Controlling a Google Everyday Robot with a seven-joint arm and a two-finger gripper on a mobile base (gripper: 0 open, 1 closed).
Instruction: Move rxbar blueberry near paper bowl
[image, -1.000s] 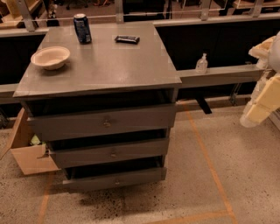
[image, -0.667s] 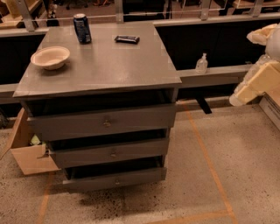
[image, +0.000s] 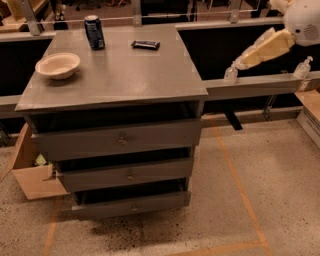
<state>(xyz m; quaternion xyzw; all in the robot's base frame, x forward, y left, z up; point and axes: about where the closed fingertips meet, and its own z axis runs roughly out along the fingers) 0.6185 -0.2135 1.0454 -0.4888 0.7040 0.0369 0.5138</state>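
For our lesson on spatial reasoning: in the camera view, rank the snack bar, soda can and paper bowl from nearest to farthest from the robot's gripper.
The gripper hangs to the right of the cabinet, off its top.
1. rxbar blueberry: back of the top, toward the right.
2. soda can: back left.
3. paper bowl: left edge, farthest.

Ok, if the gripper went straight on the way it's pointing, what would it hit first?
Probably the bottle on the ledge, just below-left of the gripper at upper right. Depth is unclear, so it may pass that and reach the cabinet at its right edge.
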